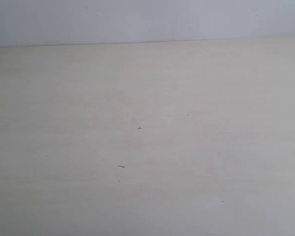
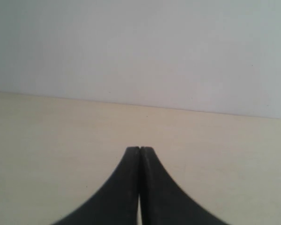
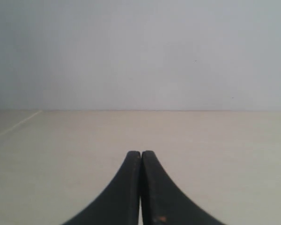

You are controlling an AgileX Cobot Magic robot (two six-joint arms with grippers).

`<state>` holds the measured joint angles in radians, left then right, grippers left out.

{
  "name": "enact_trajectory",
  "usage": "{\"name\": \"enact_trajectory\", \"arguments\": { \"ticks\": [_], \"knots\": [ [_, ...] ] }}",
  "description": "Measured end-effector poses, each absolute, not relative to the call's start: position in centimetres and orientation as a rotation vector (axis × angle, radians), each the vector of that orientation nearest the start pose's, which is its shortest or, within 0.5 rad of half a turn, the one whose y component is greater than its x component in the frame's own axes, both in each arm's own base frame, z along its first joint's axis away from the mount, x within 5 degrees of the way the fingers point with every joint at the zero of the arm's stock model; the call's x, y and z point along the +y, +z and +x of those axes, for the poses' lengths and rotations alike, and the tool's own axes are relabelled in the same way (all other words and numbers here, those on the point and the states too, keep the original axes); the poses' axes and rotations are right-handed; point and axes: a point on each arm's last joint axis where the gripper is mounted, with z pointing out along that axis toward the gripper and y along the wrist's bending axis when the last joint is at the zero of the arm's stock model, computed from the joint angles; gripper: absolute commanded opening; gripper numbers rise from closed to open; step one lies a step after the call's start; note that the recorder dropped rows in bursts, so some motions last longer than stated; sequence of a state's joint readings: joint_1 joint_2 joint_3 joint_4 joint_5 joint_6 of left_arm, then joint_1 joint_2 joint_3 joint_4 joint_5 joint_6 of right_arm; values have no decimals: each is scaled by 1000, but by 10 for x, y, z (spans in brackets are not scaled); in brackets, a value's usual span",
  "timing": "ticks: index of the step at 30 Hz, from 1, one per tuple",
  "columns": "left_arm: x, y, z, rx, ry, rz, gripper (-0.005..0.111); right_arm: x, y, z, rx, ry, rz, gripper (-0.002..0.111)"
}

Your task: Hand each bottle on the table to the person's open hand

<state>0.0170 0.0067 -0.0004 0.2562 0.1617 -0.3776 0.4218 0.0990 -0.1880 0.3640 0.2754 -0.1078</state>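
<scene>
Pale worktop (image 1: 147,196) fills the exterior frame, with a grey wall (image 1: 147,19) in a strip along the top. The left fingers (image 2: 131,168) are pressed tight together, gripping nothing, and the right fingers (image 3: 131,168) are the same. The exterior view catches the tiny dark specks (image 1: 139,128) mid-frame. Where the bottles are, I can't tell.

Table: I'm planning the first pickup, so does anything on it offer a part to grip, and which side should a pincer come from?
No part or side can be named: the table shows only flat dark specks, no bottle in any view. The left pincer and right pincer are both shut, holding nothing, and would likely need opening before any grasp.
</scene>
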Motion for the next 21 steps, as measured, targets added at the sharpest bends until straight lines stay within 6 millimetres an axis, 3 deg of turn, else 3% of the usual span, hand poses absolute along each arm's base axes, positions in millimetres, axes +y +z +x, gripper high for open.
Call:
{"name": "enact_trajectory", "arguments": {
  "ticks": [3,9,15,21],
  "knots": [
    [5,197,56,1662,-43,-154,0,24,244,50,1646,384,-275,0],
    [5,197,56,1663,-43,-155,0,6,217,53,1638,86,-38,0],
    [5,197,56,1663,-43,-155,0,3,202,56,1635,56,-8,0],
    [5,196,56,1665,-42,-155,0,3,202,57,1619,51,-6,0]
  ]
}}
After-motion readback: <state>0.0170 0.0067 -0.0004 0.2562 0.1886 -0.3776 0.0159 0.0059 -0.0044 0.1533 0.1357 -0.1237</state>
